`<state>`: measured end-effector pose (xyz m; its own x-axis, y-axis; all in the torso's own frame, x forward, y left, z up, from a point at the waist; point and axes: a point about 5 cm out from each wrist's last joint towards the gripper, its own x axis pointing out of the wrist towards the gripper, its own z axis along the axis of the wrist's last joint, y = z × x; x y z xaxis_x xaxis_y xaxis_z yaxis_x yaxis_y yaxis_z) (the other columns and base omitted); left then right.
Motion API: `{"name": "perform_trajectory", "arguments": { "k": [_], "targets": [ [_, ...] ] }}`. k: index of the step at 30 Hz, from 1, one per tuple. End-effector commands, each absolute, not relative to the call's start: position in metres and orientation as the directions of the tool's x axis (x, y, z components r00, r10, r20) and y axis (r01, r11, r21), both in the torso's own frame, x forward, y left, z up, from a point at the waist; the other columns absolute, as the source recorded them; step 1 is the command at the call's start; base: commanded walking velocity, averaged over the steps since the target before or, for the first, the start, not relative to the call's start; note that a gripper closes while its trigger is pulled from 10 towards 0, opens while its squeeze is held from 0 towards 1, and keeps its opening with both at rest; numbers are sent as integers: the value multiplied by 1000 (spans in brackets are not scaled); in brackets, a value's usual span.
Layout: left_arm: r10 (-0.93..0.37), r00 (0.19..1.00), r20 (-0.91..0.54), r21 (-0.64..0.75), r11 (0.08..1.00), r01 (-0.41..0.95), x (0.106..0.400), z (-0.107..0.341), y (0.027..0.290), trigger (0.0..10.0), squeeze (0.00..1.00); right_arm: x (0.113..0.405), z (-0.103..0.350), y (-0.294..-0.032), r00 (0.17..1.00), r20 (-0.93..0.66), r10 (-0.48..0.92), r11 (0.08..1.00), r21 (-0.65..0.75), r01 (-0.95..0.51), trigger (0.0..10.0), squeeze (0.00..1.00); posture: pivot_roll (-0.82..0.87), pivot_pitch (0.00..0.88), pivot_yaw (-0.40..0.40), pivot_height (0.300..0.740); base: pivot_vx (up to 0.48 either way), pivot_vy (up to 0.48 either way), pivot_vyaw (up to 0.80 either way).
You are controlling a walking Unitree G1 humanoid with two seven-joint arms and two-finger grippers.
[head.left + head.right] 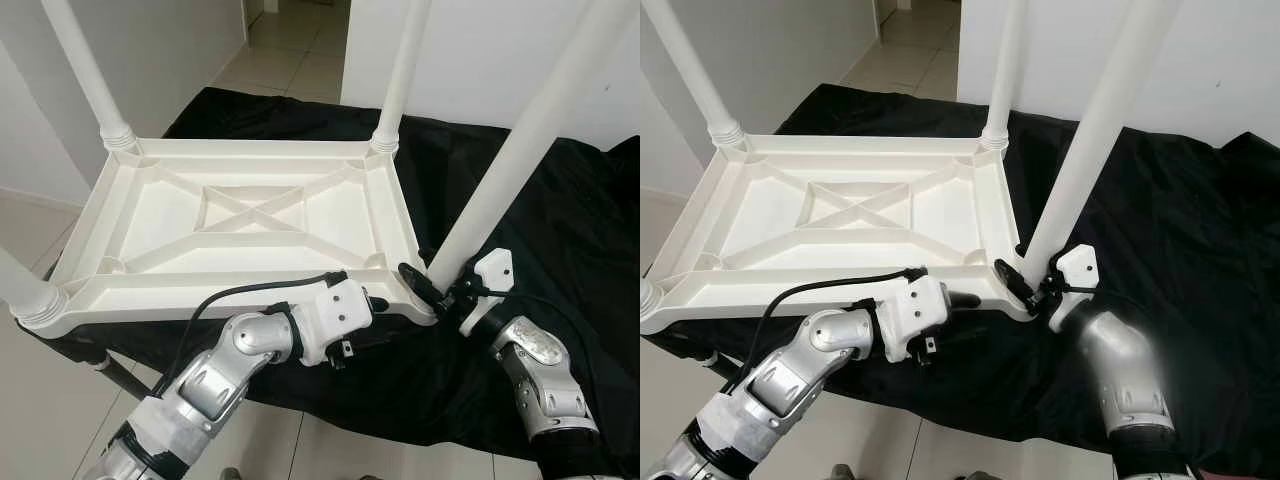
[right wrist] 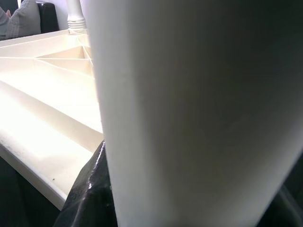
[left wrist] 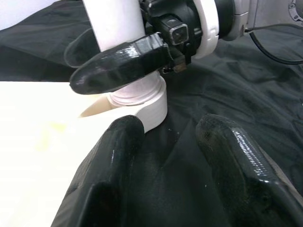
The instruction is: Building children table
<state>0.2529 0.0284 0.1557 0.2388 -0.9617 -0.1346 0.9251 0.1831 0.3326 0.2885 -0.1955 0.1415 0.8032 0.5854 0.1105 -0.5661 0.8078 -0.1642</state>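
Tabletop (image 1: 250,215) upside down, legs (image 1: 520,140) pointing upward.

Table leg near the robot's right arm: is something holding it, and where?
Yes. The right gripper has its jaws shut around the table leg at its very bottom, just above the corner socket. The left gripper is open, holding nothing.

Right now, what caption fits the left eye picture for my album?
Right gripper clasps a white leg at the upside-down table corner; left gripper waits beside it.
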Motion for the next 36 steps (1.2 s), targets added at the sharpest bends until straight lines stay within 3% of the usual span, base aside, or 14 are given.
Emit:
{"name": "perform_trajectory", "arguments": {
  "k": [1, 2, 9, 16, 17, 27, 28, 33, 36],
  "targets": [
    [-958, 255, -133, 357, 194, 914, 256, 160, 28, 10000, 0, 287, 131, -197, 807, 62, 587, 806, -144, -575, 0, 0, 6, 95, -36, 740, 0, 0, 0],
    [-957, 261, -130, 358, 200, 912, 258, 160, 28, 10000, 0, 288, 131, -198, 817, 63, 573, 817, -123, -563, 10000, 0, 5, 96, -36, 740, 0, 0, 0],
    [-954, 271, -132, 357, 209, 910, 260, 159, 29, 10000, 0, 291, 133, -199, 865, 73, 496, 868, -64, -492, 10000, 0, -2, 96, -40, 740, 0, 0, 0],
    [-952, 275, -133, 354, 213, 911, 260, 158, 29, 10000, 0, 291, 130, -196, 912, 77, 403, 914, -91, -396, 10000, 0, -13, 90, -40, 740, 0, 0, 0],
    [-952, 277, -132, 351, 217, 911, 261, 157, 29, 10000, 0, 292, 126, -195, 945, 52, 322, 943, -110, -315, 10000, 0, -14, 89, -40, 740, 0, 0, 0],
    [-947, 293, -130, 330, 237, 914, 264, 155, 35, 10000, 0, 281, 125, -176, 995, 77, 60, 998, 10, -61, 10000, 0, -26, 85, -33, 740, 0, 0, 0],
    [-946, 299, -128, 329, 244, 912, 265, 156, 35, 10000, 0, 279, 125, -168, 996, 83, -32, 999, 40, 28, 10000, 0, -28, 85, -31, 740, 0, 0, 0],
    [-946, 299, -122, 328, 246, 912, 266, 157, 34, 10000, 0, 276, 127, -163, 983, 101, -154, 987, 67, 147, 10000, 0, -28, 85, -31, 740, 0, 0, 0],
    [-949, 295, -109, 320, 248, 915, 267, 159, 34, 10000, 0, 271, 126, -165, 928, 76, -366, 925, 138, 354, 10000, 0, -26, 74, -30, 740, 0, 0, 0]
  ]
}}
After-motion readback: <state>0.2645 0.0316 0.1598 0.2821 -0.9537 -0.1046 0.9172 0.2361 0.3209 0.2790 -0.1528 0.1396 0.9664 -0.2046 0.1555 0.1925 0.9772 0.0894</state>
